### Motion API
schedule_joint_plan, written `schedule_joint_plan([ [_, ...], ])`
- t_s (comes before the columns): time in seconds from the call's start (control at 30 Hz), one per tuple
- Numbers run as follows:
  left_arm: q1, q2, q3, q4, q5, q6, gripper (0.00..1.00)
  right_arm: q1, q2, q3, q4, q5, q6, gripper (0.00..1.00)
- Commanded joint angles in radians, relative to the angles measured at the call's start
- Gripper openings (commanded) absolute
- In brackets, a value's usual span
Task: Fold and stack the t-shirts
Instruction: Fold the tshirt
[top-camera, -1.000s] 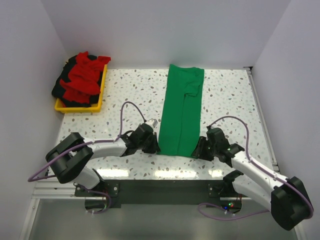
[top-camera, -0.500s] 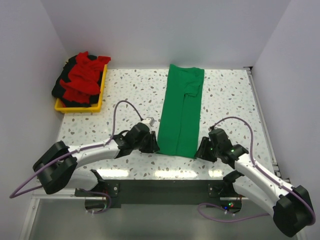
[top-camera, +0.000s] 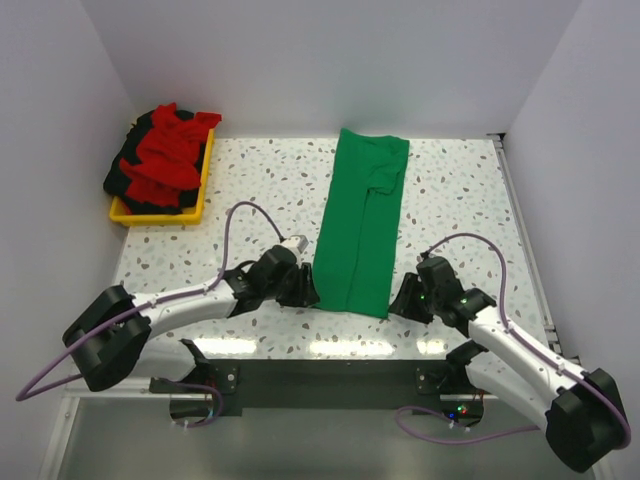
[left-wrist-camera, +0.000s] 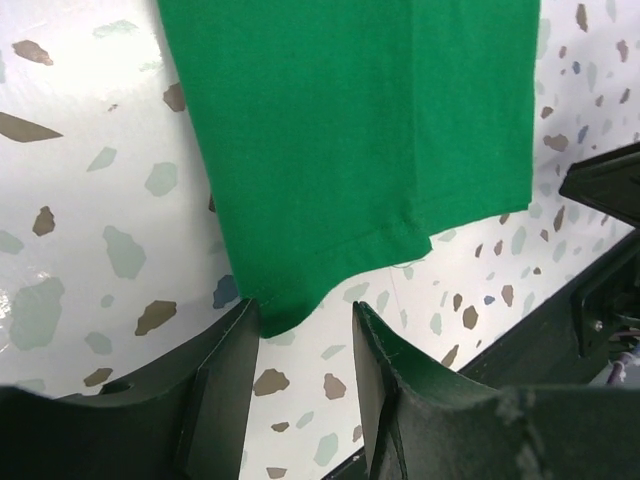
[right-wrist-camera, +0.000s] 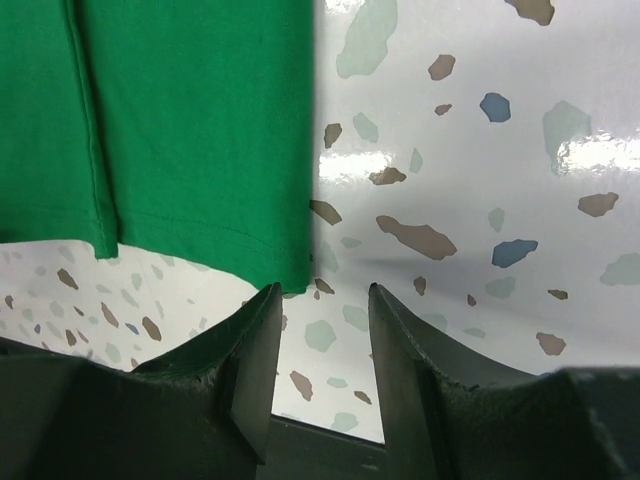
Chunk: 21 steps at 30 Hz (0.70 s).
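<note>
Since a second ago the left arm (top-camera: 190, 295) has swung its elbow out to the left and its jaws have parted, while the right arm (top-camera: 510, 340) has drawn slightly back from the green shirt (top-camera: 362, 220). From above, that shirt lies as a long folded strip down the middle of the surface (top-camera: 460, 200), the left jaws at its near left corner, the right jaws just off its near right corner. Red and dark shirts (top-camera: 165, 155) sit heaped in a tray (top-camera: 160, 214) at the far left. At the left wrist, the left jaws stand open, the green shirt's (left-wrist-camera: 350, 120) hem corner lying loose between their tips, unpinched. At the right wrist, the right jaws stand partly open over bare surface (right-wrist-camera: 480, 150), gripping nothing; the hem corner lies just ahead of one finger.
</note>
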Motion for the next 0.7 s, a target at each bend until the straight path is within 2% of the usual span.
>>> schedule_joint_plan([
  [0.0, 0.009, -0.054, -0.039, 0.08, 0.079, 0.013, 0.47, 0.006, 0.005, -0.011, 0.048, -0.009, 0.021, 0.44],
  [0.07, 0.013, -0.074, -0.042, 0.117, 0.088, 0.01, 0.47, 0.004, 0.015, -0.016, 0.056, -0.012, 0.023, 0.44],
  [0.27, 0.044, -0.058, -0.1, 0.255, 0.24, -0.017, 0.46, 0.006, 0.044, -0.028, 0.098, -0.029, 0.027, 0.43],
  [0.53, 0.049, 0.001, -0.111, 0.244, 0.21, -0.025, 0.44, 0.006, 0.016, 0.018, 0.082, -0.038, 0.012, 0.43],
  [0.67, 0.053, 0.009, -0.113, 0.22, 0.173, -0.025, 0.42, 0.006, 0.021, 0.057, 0.128, -0.082, 0.015, 0.42],
])
